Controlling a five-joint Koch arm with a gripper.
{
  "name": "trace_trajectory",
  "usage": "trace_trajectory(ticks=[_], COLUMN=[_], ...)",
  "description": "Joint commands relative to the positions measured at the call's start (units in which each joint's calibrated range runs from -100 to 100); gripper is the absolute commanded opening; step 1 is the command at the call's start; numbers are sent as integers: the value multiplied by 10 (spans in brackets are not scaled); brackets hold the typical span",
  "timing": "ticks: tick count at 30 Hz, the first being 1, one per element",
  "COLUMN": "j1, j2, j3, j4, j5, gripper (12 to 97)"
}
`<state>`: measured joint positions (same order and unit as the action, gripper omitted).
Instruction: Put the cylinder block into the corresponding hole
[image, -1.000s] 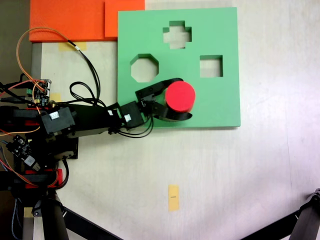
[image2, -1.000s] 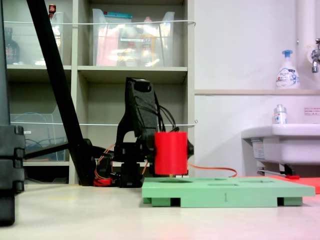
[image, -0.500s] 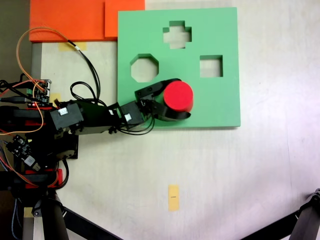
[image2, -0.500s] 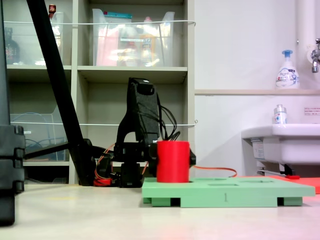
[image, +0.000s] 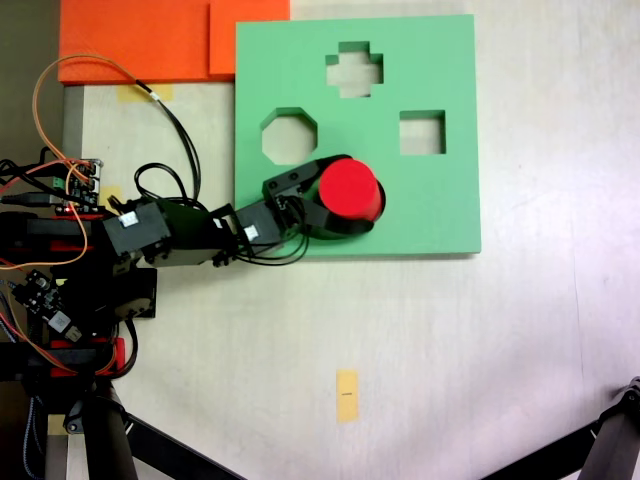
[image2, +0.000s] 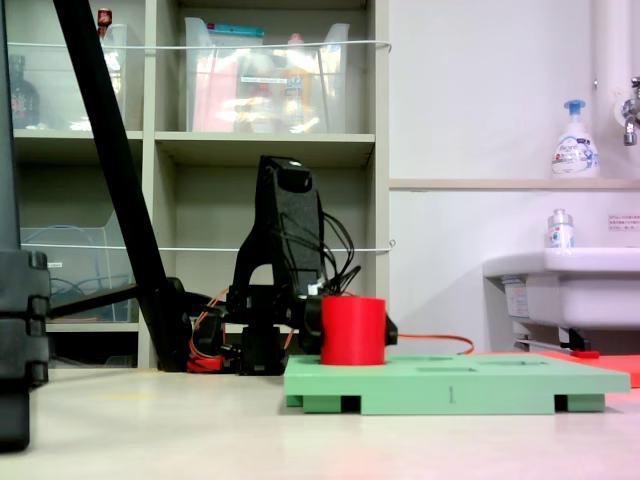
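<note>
The tool (image: 352, 200) was clamped around the cylinder block (image: 350, 190), one jaw on each side of it. The block stood upright, sunk partly into the green board (image: 440, 200) near its lower edge, below the octagonal cut-out (image: 289, 137); its lower part sat below the board's top surface (image2: 353, 330)

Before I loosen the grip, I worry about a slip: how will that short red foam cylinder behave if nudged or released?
The short red foam cylinder looks light and slightly squashy, so the gripper clamped around it probably dents rather than cracks it. Its base sits partly sunk in the green foam board, so it should stay upright. On its side it would likely roll.
</note>
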<state>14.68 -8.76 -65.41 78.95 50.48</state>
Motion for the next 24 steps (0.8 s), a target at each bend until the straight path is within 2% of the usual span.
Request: trace_trajectory(ticks=[1, 3, 7, 11, 15, 17, 20, 22, 24], j1=[-2, -5, -11, -14, -21, -30, -51, -70, -90], j2=[4, 11, 11, -41, -200, -305, -555, -731, -822], j3=[-9, -27, -56, -97, -133, -148, -155, -132, -88], j4=[72, 93, 107, 142, 127, 85, -107, -284, -404], j5=[-2, -2, -9, -10, -20, -23, -55, -105, -163], gripper=[499, 652, 811, 823, 823, 803, 556, 450, 441])
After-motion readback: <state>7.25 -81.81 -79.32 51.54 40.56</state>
